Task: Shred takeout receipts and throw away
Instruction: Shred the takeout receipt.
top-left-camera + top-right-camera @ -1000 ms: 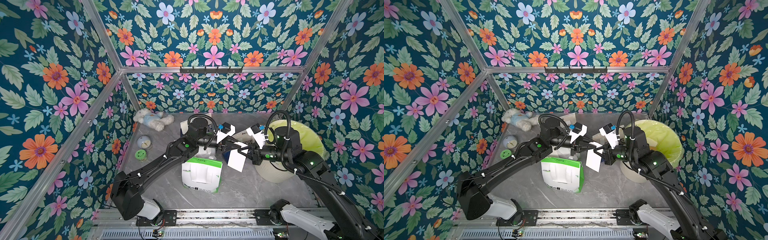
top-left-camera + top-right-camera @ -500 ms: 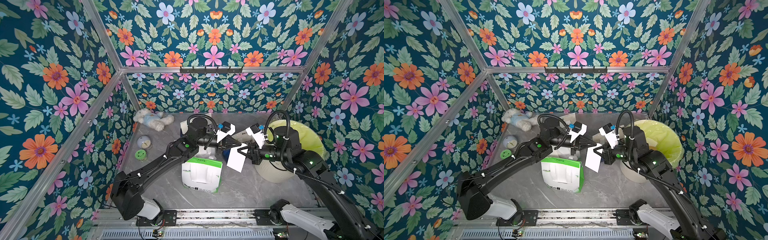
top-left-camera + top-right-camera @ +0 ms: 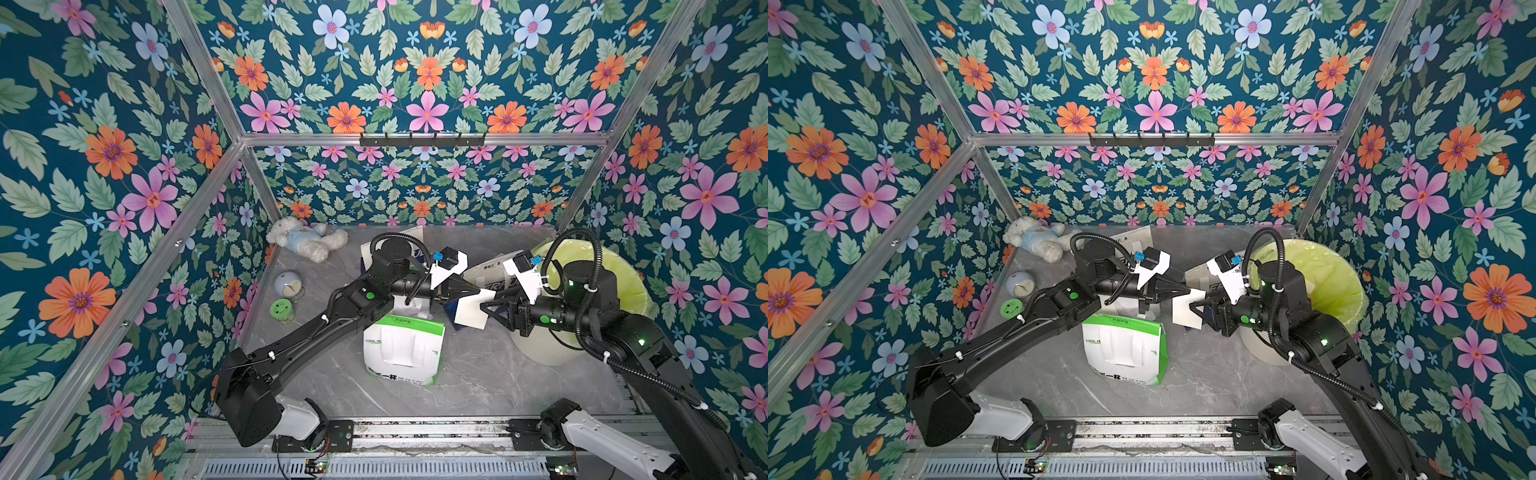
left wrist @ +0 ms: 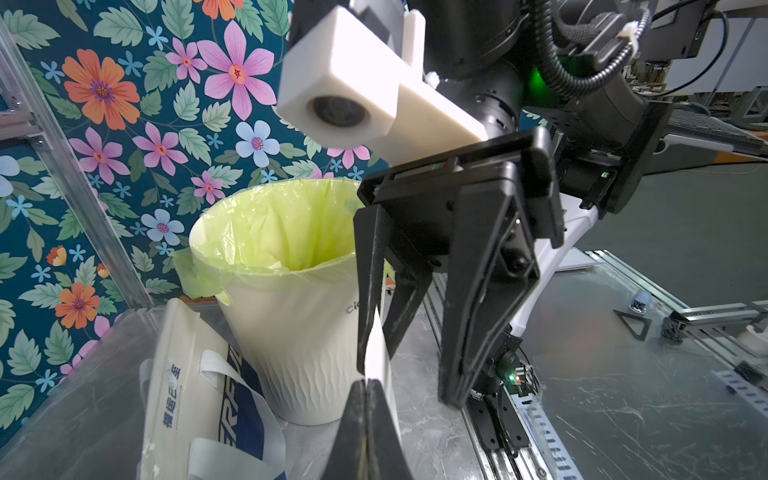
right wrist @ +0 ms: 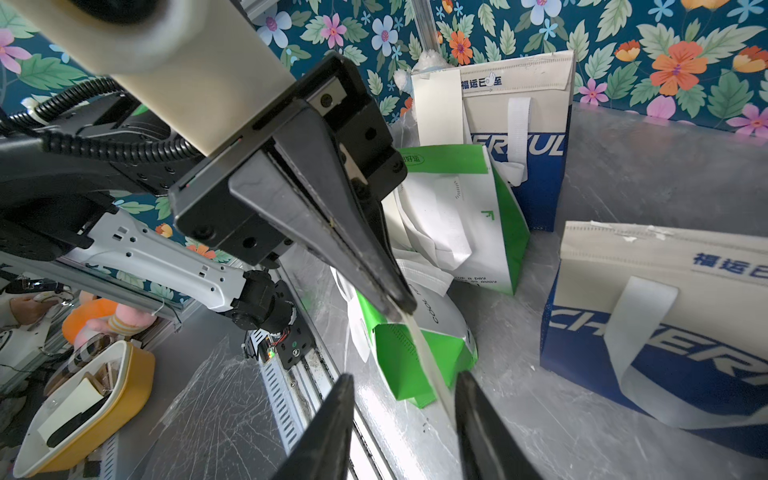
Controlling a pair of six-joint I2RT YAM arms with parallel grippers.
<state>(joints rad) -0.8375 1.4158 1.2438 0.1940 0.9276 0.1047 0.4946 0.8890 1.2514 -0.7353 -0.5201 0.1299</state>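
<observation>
Starting at the left, a fluffy white teddy bear in a pale blue top (image 3: 305,243) lies in the back corner and has no part in the job. Next comes the left gripper (image 3: 477,291), its two black fingers pressed tight together on the edge of a thin white paper receipt (image 3: 471,311). The receipt hangs in the air between the two arms, above the grey table, near the bin but not over it. It looks whole, with no rip that I can see. On its other side is the right gripper (image 5: 403,376), part way open, with one finger on each side of the paper and not squeezing it. Farthest right stands the round white bin with a yellow-green plastic liner (image 3: 540,349); I cannot tell if any paper bits are inside. So the job looks only just begun for this sheet: it is lifted up, but not yet torn or thrown away. I think the right gripper has to pinch it, then the arms pull apart and drop the bits in the bin. At least one more plain white sheet (image 5: 438,108) is stuck flat on a tall white and blue paper bag (image 5: 528,124), so more is left to do.
</observation>
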